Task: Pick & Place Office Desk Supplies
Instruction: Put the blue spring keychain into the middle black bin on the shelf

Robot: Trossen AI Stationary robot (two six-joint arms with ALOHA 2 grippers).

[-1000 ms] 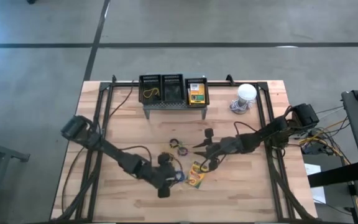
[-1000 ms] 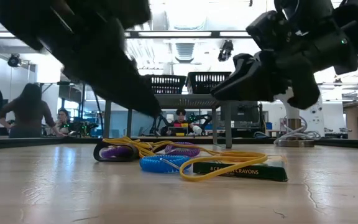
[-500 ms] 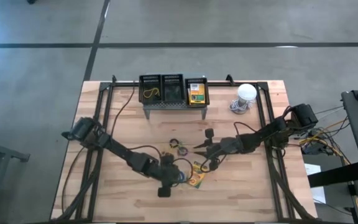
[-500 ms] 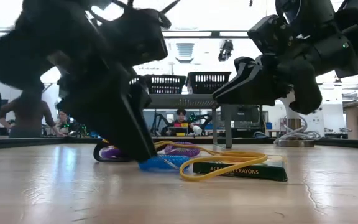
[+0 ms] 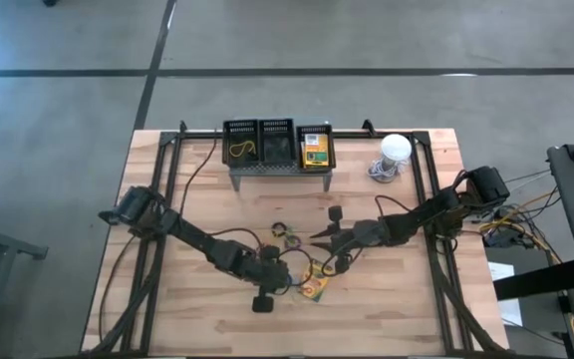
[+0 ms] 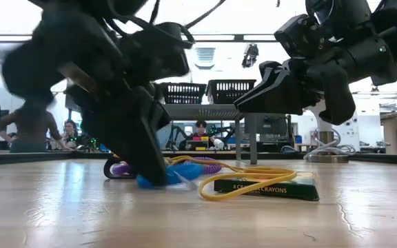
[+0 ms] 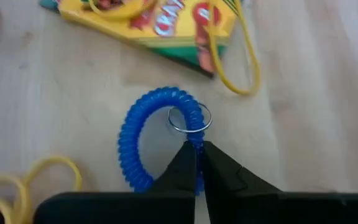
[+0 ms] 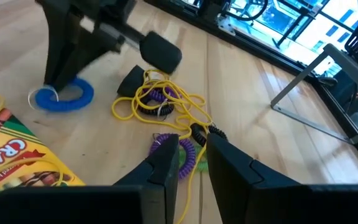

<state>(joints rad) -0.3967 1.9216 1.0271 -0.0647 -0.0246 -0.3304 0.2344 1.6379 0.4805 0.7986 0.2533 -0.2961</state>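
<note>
From above, a pale wooden plank desk point(image 5: 217, 189) carries a black three-bin mesh organiser point(image 5: 277, 147) on a grey perforated stand, with a yellow box in its right-hand bin, and a white dome point(image 5: 395, 150) near the far right corner. Both dark jointed arms reach toward the middle, where a flat yellow-and-green crayon box point(image 5: 315, 284) lies beside small loops. At desk level, the left pincer point(image 6: 154, 180) presses down onto a blue coiled band point(image 6: 174, 176), next to the crayon box point(image 6: 267, 186), which has a yellow rubber band point(image 6: 247, 180) draped over it; the right pincer point(image 6: 243, 105) hangs above them. The left wrist camera shows the left pincer point(image 7: 199, 163) clenched on the ribbed blue coil point(image 7: 138, 137), close to its thin metal ring point(image 7: 189, 118), with the glossy crayon box point(image 7: 160, 25) just beyond. The right wrist camera shows the right pincer point(image 8: 190, 148) with its fingers slightly apart, grasping nothing, over a tangle of thin yellow bands point(image 8: 160, 99) and a purple coil point(image 8: 185, 152).
</note>
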